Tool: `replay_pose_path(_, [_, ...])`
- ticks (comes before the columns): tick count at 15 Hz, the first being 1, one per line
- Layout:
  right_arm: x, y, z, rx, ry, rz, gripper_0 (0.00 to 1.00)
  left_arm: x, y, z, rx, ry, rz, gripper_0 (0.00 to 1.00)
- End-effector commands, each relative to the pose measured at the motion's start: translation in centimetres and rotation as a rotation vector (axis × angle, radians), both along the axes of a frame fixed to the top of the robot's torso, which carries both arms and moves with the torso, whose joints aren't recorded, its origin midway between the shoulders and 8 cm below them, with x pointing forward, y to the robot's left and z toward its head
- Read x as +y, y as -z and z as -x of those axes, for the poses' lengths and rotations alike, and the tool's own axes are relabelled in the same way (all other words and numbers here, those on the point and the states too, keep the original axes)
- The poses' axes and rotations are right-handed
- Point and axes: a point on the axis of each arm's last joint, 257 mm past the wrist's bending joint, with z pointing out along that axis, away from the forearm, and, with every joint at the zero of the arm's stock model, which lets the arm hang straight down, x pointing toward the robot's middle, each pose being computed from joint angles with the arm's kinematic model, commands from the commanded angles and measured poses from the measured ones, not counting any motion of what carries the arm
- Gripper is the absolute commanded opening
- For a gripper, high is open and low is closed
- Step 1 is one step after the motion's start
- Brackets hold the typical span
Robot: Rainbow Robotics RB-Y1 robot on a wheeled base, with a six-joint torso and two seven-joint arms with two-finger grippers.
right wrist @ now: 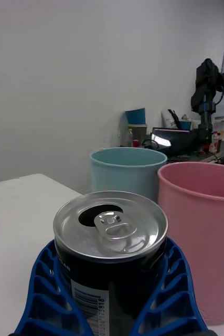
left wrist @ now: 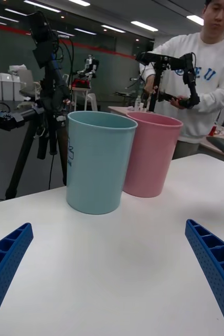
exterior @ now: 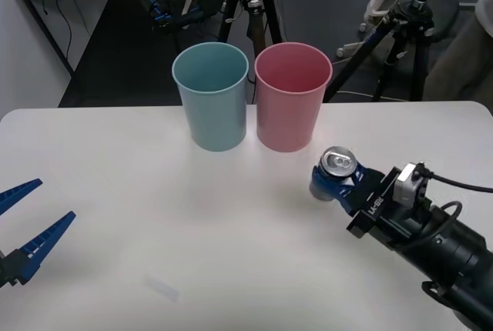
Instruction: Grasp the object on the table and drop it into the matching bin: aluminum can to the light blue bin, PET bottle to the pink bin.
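Your right gripper (exterior: 333, 182) has the aluminum can (exterior: 337, 163) clamped, upright, just in front of the pink bin (exterior: 292, 96).

Its blue fingers (right wrist: 49, 294) wrap both sides of the can over the table (exterior: 192, 223). The light blue bin (exterior: 211, 96) stands close to the pink bin's left side. Your left gripper (exterior: 21, 222) sits spread wide and empty, well to the left of the pink bin.
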Motion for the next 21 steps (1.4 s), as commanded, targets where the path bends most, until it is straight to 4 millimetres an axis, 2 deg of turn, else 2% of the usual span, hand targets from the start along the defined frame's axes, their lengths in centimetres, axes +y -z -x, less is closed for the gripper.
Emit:
replay_pose_path(1, [-1.0,-3.4,-0.5,-0.003,0.021,-0.043,0.0,0.0,0.0,0.0,0.0,0.0,0.0,1.0])
replay_pose_path(3, [-0.6,-5.6,-0.7,-0.015,0.018,-0.066,0.0,0.0,0.0,0.0,0.0,0.0,0.0,1.0])
replay_pose_path(5, [0.7,-8.4,-0.9,-0.04,0.005,-0.096,0.0,0.0,0.0,0.0,0.0,0.0,0.0,1.0])
replay_pose_path(9, [4.8,-11.3,-3.2,-0.057,0.03,-0.126,0.0,0.0,0.0,0.0,0.0,0.0,0.0,1.0])
replay_pose_path(15, [10.6,-13.1,-8.6,-0.057,0.05,-0.144,0.0,0.0,0.0,0.0,0.0,0.0,0.0,1.0])
replay_pose_path(21, [15.2,-14.7,-14.9,-0.03,0.049,-0.166,0.0,0.0,0.0,0.0,0.0,0.0,0.0,1.0])
